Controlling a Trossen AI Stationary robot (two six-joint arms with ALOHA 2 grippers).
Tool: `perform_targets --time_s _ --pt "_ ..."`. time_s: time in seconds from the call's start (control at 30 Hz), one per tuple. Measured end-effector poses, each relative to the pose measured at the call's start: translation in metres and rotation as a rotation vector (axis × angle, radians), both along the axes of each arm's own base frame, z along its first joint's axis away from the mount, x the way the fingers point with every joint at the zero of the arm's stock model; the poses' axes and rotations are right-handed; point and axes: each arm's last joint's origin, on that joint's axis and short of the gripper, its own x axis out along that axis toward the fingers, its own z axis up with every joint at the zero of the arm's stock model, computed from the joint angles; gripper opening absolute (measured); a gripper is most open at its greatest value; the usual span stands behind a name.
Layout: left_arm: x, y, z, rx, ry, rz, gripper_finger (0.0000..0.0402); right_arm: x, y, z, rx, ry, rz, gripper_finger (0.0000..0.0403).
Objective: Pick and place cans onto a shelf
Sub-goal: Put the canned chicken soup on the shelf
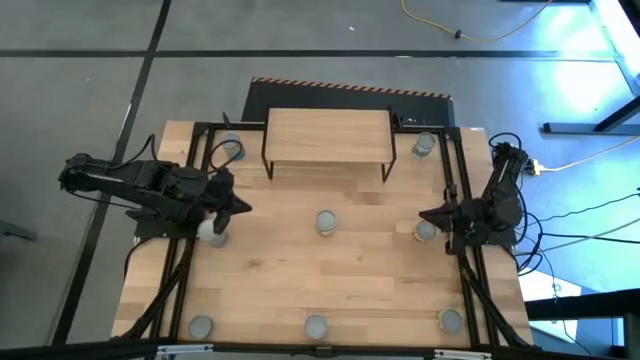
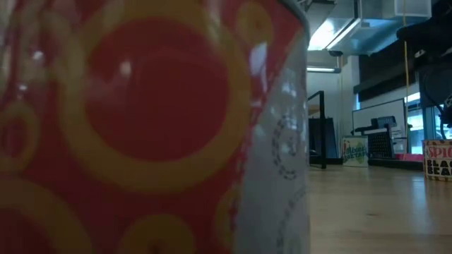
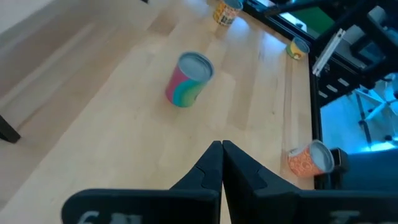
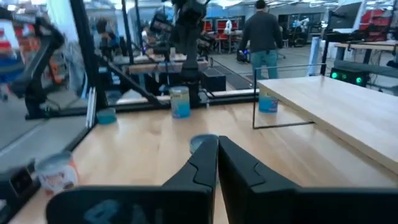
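I hold both arms over the table [image 1: 270, 270]: left gripper [image 1: 243, 209] and right gripper [image 1: 423, 214] pressed together, empty; cans [image 1: 326, 222] scattered, shelf [image 1: 327, 137] bare.

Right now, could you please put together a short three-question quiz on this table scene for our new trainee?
1. True or false: the shelf has no can standing on its top board.
2. In the high view, how many cans sit along the table's near edge? A) one B) three C) five
3. Fill in: the fingers of the left gripper are ____.

Key:
1. True; the board is bare.
2. B: the near-left can, the near-middle can and the near-right can.
3. Shut, holding nothing; the rainbow-labelled can stands apart, ahead of them.
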Motion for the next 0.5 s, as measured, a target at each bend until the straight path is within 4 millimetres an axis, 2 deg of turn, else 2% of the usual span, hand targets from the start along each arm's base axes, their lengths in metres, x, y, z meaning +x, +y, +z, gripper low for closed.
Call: perform_targets --time_s 0.1,0.27,0.5 --pt "0.000 0.001 0.000 -0.015 -0.005 0.035 0.0001 0.000 -0.001 0.006 0.057 -0.036 -0.014 0.0019" --pt "-0.001 0.002 -0.002 -0.179 0.029 0.145 0.0023 -0.001 -0.004 0.012 0.133 -0.074 -0.093 0.0019" --pt "-0.005 0.005 -0.008 -0.252 0.098 0.208 0.0068 -0.002 -0.005 0.018 0.097 -0.093 -0.118 0.0019"
